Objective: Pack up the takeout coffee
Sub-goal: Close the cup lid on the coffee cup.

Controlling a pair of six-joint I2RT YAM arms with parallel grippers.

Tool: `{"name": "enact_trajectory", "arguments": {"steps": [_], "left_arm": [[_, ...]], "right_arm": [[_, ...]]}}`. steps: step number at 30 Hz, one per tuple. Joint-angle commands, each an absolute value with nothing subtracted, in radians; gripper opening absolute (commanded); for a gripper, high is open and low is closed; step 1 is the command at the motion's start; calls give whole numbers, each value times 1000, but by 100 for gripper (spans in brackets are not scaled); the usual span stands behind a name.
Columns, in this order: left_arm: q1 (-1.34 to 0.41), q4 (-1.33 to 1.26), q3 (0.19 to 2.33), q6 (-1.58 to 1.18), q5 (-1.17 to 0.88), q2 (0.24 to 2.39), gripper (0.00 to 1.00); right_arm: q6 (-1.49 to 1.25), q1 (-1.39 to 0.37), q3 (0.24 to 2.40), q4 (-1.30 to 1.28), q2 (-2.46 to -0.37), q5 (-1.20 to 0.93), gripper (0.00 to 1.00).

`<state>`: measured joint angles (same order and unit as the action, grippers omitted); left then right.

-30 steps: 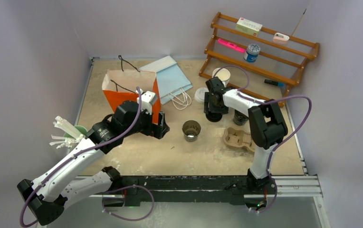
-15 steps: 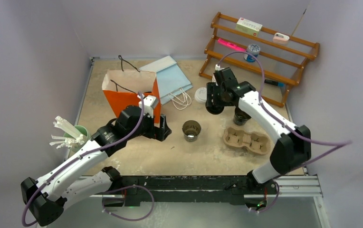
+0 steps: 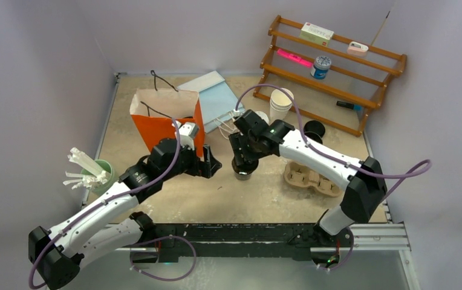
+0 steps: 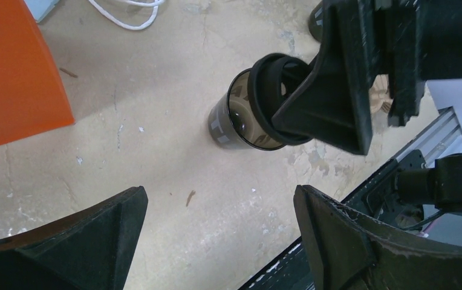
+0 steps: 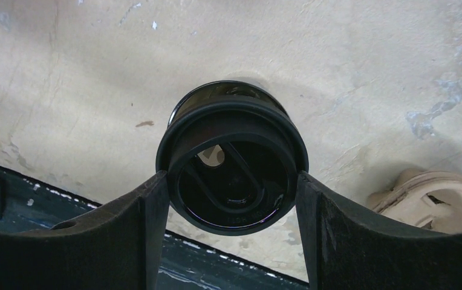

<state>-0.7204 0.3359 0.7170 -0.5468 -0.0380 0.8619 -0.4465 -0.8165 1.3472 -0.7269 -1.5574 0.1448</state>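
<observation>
Sandy surface [image 3: 259, 199], centre: within the last second the right arm [image 3: 313, 154] has swung over from the rack [image 3: 337, 66], bringing the black lid [image 5: 231, 175] directly above the open black cup [image 4: 221, 124]; capping appears imminent. Its jaws clamp the lid's rim, wrist pointing down. The left arm [image 3: 113, 193] hovers high beside the cup, jaws spread wide and empty.

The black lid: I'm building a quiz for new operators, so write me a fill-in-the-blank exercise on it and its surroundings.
1. The right gripper grips a round black ___ between its fingers.
2. What it grips is over the mouth of the black ___.
3. The left gripper is ___ and holds nothing.
Missing words: lid; cup; open.
</observation>
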Motion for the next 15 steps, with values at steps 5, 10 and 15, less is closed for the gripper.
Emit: {"name": "enact_trajectory", "arguments": {"steps": [5,10,15], "left_arm": [[-718,250,690,-593,-53,838,97],[-718,249,689,-594,-63,845,96],[-718,259,692,-584,-63,840,96]], "right_arm": [[-500,-877,1397,-770,-1601,218,59],[-518,-895,1414,-790,-1632,270,59],[-525,-897,1412,-775,-1642,283,59]]}}
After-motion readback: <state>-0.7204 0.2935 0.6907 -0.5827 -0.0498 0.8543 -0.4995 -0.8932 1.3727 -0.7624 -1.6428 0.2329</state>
